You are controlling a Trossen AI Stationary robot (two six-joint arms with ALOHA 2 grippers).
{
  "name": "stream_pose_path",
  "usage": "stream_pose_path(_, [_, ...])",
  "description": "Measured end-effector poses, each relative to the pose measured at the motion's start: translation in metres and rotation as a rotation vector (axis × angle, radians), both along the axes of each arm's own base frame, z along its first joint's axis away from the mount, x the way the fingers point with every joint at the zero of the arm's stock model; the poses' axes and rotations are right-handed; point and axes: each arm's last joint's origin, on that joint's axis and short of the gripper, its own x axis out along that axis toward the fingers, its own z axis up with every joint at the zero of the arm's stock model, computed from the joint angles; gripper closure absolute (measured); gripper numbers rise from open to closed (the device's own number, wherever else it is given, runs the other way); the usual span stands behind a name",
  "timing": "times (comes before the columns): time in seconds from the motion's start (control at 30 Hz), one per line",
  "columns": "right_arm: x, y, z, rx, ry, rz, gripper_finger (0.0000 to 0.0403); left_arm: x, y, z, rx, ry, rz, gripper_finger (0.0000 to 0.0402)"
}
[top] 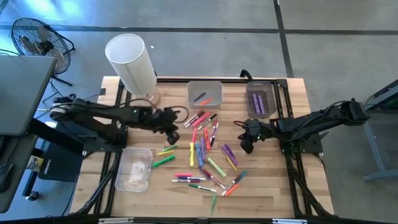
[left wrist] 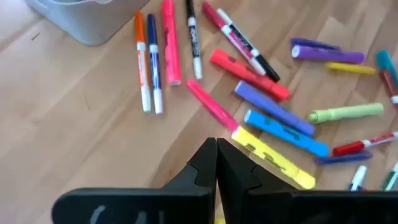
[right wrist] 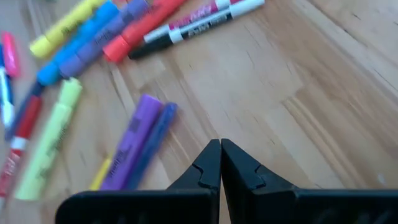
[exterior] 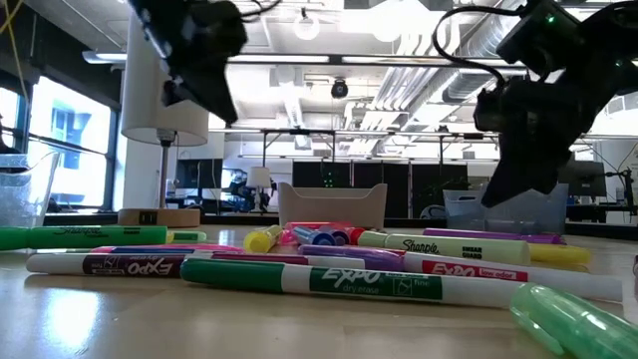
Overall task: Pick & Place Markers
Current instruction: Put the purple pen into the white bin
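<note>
Many markers (top: 205, 149) in pink, red, orange, yellow, green, blue and purple lie scattered flat on the middle of the wooden table (top: 267, 193). My left gripper (top: 173, 135) hangs above the table at the left edge of the scatter. It is shut and holds nothing; in its wrist view (left wrist: 216, 152) its tips stand over bare wood beside a yellow marker (left wrist: 273, 158). My right gripper (top: 247, 147) is at the scatter's right edge, also shut and holding nothing. In its wrist view (right wrist: 220, 152) it is over bare wood near a purple marker (right wrist: 130, 149).
A clear bin (top: 190, 99) at the far middle holds a few markers. A second bin (top: 249, 102) at the far right holds purple ones. A third clear bin (top: 124, 163) stands at the near left. A white cylinder (top: 130, 62) rises at the far left edge.
</note>
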Motion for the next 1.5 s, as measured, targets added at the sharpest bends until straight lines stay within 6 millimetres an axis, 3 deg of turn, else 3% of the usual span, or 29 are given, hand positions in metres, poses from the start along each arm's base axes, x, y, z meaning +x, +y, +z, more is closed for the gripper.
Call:
stream_pose_path(0.23, [0.003,0.002,0.005,0.014,-0.028,-0.093,0.0403,-0.033,-0.023,-0.012,0.006,0.0,-0.017,0.0401])
stream_pose_path(0.47, [0.019,0.01,0.035,-0.073,-0.031,-0.126,0.0403,-0.058,-0.026,-0.027,0.002,0.036,-0.044,0.0402])
stream_pose_path(0.77, [0.039,0.019,0.093,-0.11,0.046,-0.192,0.0403,-0.066,-0.025,-0.034,-0.004,0.036,-0.057,0.0401])
stream_pose_path(0.93, [0.059,0.026,0.107,-0.118,0.183,-0.191,0.0403,-0.065,-0.026,-0.034,-0.003,0.039,-0.105,0.0401])
stream_pose_path(1.13, [0.094,0.039,0.102,-0.092,0.375,-0.183,0.0403,-0.066,-0.025,-0.034,0.008,0.049,-0.109,0.0401])
stream_pose_path(1.33, [0.119,0.048,0.076,-0.001,0.534,-0.171,0.0403,-0.066,-0.026,-0.034,0.011,0.052,-0.128,0.0401])
stream_pose_path(1.5, [0.126,0.05,0.053,-0.005,0.605,-0.21,0.0402,-0.066,-0.026,-0.035,0.012,0.061,-0.133,0.0401])
